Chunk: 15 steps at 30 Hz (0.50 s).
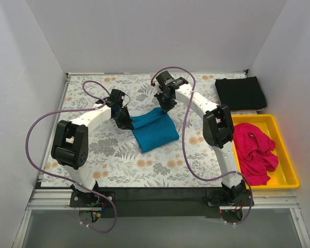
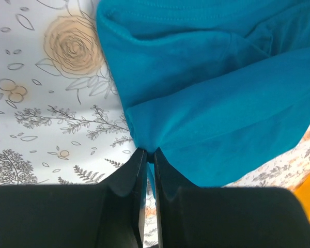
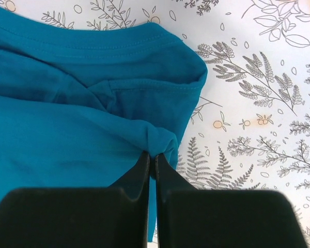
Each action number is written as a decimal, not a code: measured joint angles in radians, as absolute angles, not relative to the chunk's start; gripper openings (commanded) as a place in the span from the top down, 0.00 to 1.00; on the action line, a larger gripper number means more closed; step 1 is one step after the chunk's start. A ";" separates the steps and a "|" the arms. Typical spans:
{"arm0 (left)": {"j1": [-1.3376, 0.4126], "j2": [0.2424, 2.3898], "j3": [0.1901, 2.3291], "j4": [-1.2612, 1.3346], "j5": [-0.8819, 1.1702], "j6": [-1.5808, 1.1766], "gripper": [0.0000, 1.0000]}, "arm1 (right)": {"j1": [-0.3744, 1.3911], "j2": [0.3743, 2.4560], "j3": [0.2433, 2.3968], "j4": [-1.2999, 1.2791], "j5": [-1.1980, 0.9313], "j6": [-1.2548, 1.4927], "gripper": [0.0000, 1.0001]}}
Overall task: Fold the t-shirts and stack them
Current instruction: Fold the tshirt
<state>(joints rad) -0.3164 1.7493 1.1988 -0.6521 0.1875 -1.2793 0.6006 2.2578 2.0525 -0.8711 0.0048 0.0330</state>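
Observation:
The teal-blue t-shirt (image 1: 154,129) lies partly folded in the middle of the floral table. My left gripper (image 1: 125,122) is shut on its left edge; the pinched cloth (image 2: 206,103) bunches at the fingertips (image 2: 150,151). My right gripper (image 1: 164,106) is shut on the shirt's far right corner; the fabric (image 3: 82,119) gathers at its tips (image 3: 152,155). The black t-shirt (image 1: 241,93) lies folded flat at the back right. The magenta-pink t-shirt (image 1: 253,151) lies crumpled in the yellow tray (image 1: 288,170).
The yellow tray stands at the table's right edge, just in front of the black shirt. White walls close in the back and both sides. Purple cables loop from both arms.

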 measured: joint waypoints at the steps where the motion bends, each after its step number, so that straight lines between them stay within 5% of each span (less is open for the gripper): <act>1: -0.314 1.750 1.196 -0.646 0.181 -1.282 1.00 | 0.601 2.260 2.045 -0.859 0.002 0.031 0.99; 6: -0.305 1.751 1.184 -0.608 0.157 -1.291 1.00 | 0.598 2.267 2.001 -0.810 -0.004 0.029 0.99; 8: -0.305 1.753 1.184 -0.599 0.152 -1.293 0.98 | 0.596 2.268 1.990 -0.800 -0.004 0.029 0.89; 9: -0.305 1.753 1.184 -0.596 0.149 -1.294 0.90 | 0.596 2.268 1.986 -0.795 -0.004 0.030 0.79; 15: -0.303 1.758 1.184 -0.597 0.121 -1.287 0.60 | 0.593 2.266 1.983 -0.773 0.015 0.038 0.62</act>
